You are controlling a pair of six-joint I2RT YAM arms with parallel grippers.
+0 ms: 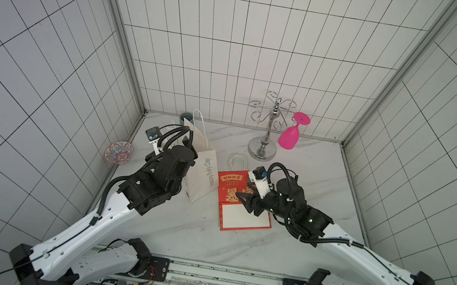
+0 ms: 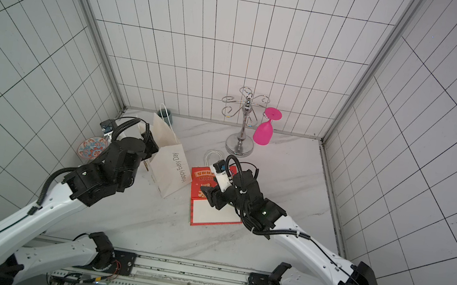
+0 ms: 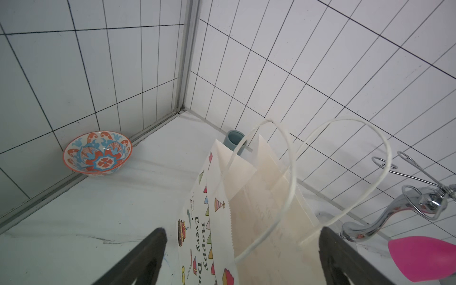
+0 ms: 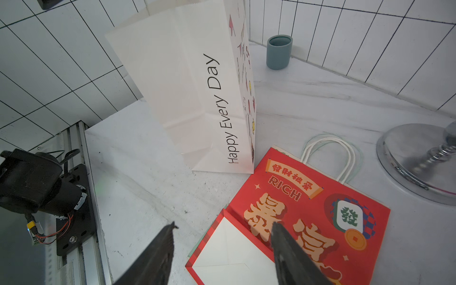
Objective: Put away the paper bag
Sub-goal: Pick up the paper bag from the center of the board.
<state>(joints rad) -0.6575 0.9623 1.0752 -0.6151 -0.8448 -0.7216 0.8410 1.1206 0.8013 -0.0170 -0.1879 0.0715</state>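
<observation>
Both top views: a standing white paper bag [image 1: 199, 176] is set beside a flat red paper bag [image 1: 239, 219]. Left wrist view: the left gripper [image 3: 243, 230] is spread wide astride the white bag's top. Right wrist view: the right gripper [image 4: 224, 225] is seen half-open above the red bag, empty.

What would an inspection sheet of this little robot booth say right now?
Surface: white marble tabletop, a few dark specks.
Job's things: white paper bag stands upright; red paper bag lies flat beside it.
Clutter: patterned bowl, blue-grey cup, chrome rack with pink glass hanging upside down.
Grippers: left gripper open astride the white bag's top; right gripper open over the red bag's edge.
Cables: black cables loop above both wrists.
Surroundings: white tiled walls on three sides.
</observation>
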